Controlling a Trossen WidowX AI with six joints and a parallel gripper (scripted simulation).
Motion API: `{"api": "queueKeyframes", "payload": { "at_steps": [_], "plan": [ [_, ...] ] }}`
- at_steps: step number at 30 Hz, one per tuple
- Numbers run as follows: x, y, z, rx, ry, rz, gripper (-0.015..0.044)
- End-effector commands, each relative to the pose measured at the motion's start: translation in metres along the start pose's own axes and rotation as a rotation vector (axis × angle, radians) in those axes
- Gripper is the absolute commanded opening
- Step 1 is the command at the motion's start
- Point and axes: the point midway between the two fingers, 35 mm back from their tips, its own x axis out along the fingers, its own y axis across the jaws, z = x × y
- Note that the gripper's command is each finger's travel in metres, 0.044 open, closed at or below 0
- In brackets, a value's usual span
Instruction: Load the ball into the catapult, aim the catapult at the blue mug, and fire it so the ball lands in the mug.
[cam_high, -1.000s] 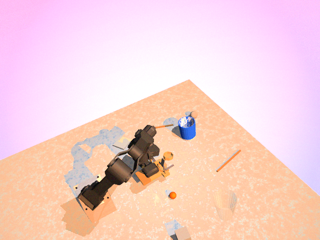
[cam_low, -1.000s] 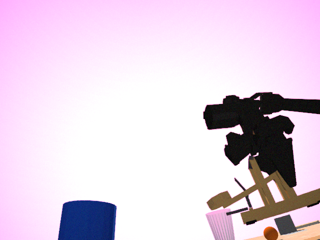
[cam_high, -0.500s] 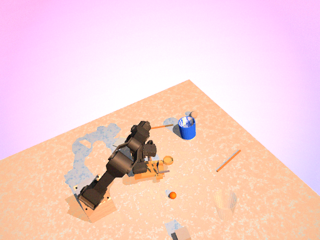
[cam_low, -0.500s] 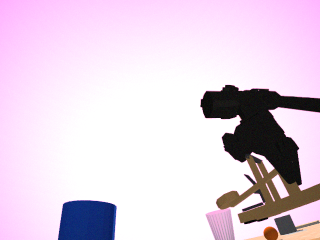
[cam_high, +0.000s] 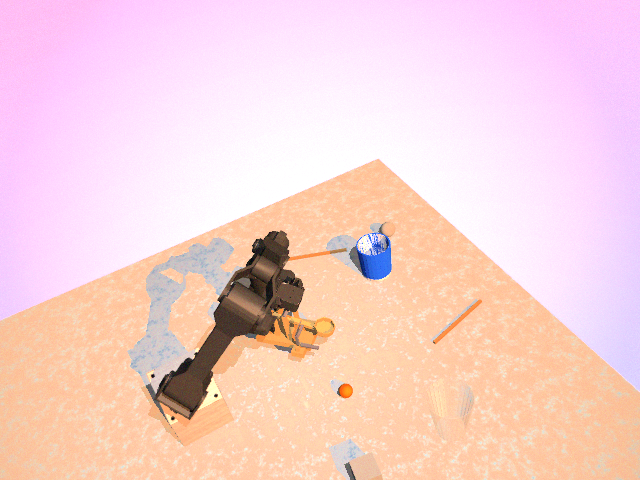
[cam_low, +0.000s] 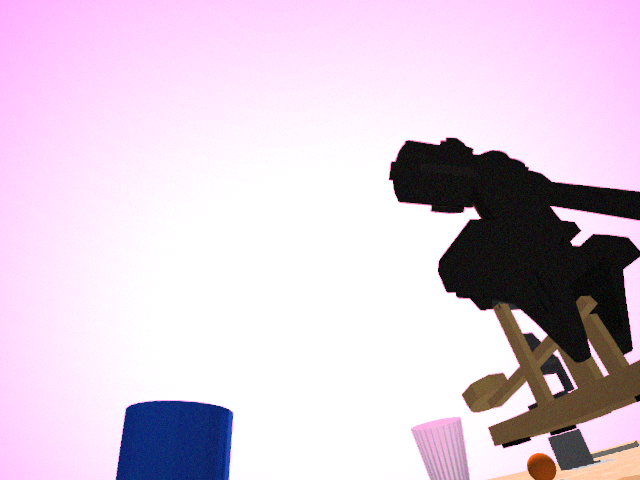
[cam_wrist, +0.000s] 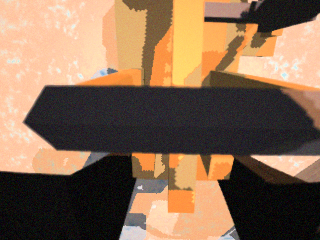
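The gripper is shut on the orange-brown catapult and holds its base off the table. In the top view the arm hides the fingers. The catapult's round cup faces right in the top view and holds no ball. The orange ball rests on the table below the catapult's right end in the top view. The blue mug stands upright, up and right of the catapult in the top view. A dark bar crosses the wrist view.
A pale ribbed cup stands at lower right. One orange stick lies right of the mug, another stick left of it. A tan ball is behind the mug. A block sits at the bottom edge of the top view.
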Motion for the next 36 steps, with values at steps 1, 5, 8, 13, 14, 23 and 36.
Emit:
{"api": "queueKeyframes", "payload": {
  "at_steps": [1,5,8,13,14,23,36],
  "plan": [
    [-0.004,0.007,-0.003,0.048,-0.005,0.012,0.0000],
    [-0.004,0.010,-0.003,0.049,-0.005,0.012,0.0000],
    [-0.003,0.010,-0.003,0.049,-0.005,0.012,0.0000],
    [0.005,0.011,-0.002,0.049,-0.005,0.012,0.0000],
    [0.007,0.011,-0.002,0.049,-0.005,0.012,0.0000],
    [0.022,0.011,-0.002,0.049,-0.005,0.012,0.0000],
    [0.043,0.011,-0.002,0.049,-0.007,0.011,0.0000]
  ]
}}
